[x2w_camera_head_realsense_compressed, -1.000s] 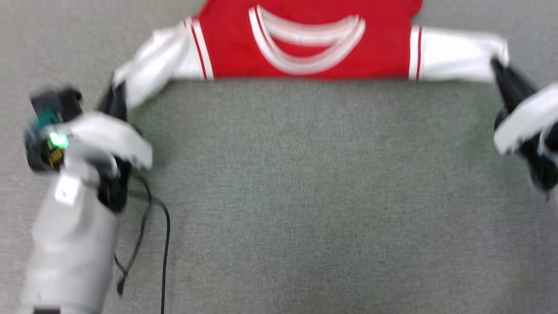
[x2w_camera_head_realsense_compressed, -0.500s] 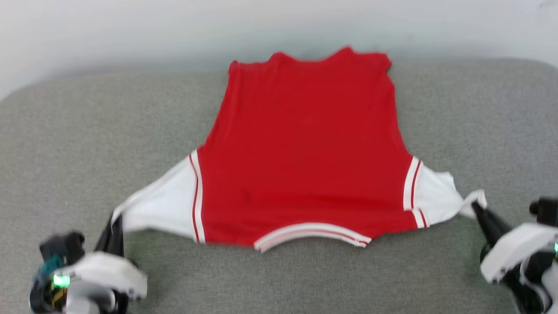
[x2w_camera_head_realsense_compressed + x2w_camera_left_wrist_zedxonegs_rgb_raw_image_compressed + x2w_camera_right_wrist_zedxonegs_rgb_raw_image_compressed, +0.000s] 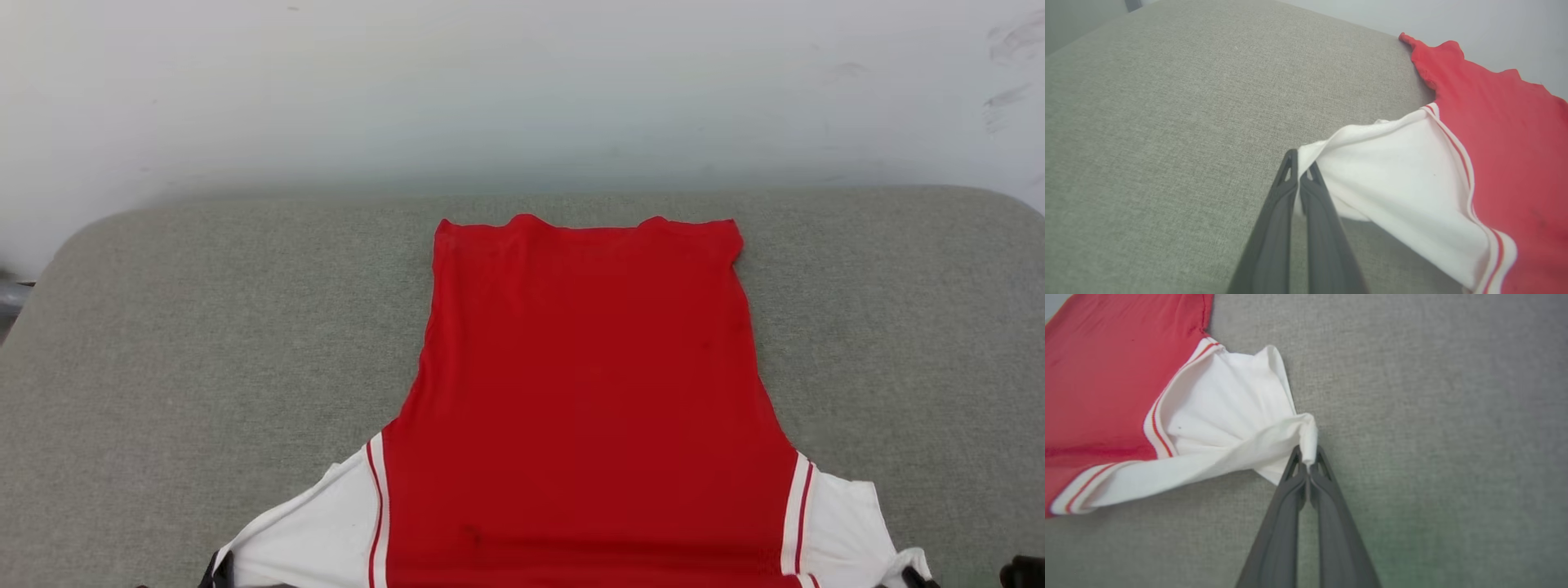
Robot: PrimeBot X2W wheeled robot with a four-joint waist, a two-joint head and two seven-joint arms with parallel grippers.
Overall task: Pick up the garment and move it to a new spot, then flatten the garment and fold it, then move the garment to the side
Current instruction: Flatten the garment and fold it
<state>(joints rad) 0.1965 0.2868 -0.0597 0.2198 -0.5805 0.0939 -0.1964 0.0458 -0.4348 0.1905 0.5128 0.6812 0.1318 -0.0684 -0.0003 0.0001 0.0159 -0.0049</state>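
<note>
The garment (image 3: 588, 392), a red jersey with white sleeves, lies spread on the grey cushioned surface (image 3: 204, 343), its hem toward the far wall. My left gripper (image 3: 1299, 168) is shut on the edge of the garment's white left sleeve (image 3: 1396, 171), which is lifted a little off the surface. My right gripper (image 3: 1308, 456) is shut on the bunched tip of the white right sleeve (image 3: 1229, 404). In the head view just the dark fingertips (image 3: 219, 570) peek in at the bottom left by the sleeve, and the right gripper (image 3: 914, 578) at the bottom right corner.
A pale wall (image 3: 522, 90) rises right behind the surface's far edge. The surface's corners are rounded at far left and far right. Bare grey fabric stretches on both sides of the jersey.
The head camera has tilted up, so the jersey and both grippers slid toward the bottom of the view and the wall came in. Both grippers keep their hold on the sleeves.
</note>
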